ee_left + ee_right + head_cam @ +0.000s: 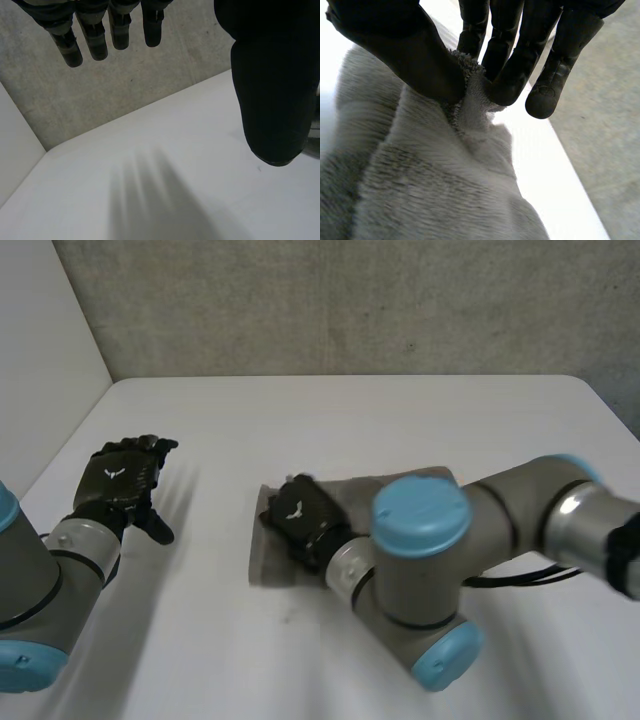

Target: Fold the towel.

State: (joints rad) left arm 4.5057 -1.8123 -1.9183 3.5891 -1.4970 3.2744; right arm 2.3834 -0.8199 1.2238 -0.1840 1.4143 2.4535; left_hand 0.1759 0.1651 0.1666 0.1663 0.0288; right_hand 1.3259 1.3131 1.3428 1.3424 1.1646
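Right hand [415, 57] pinching towel [445, 190], table [350, 430], concrete-looking wall [350, 300]

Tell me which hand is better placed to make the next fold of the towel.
Right. The right hand pinches an edge of the towel between thumb and fingers, ready to lift it over. The left hand is open above the bare table, apart from it.

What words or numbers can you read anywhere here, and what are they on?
No words or numbers can be read anywhere.
On the back of the left hand: a white emblem, a picture with no letters.
On the back of the right hand: the same emblem, no letters.
On the towel: no label in sight.
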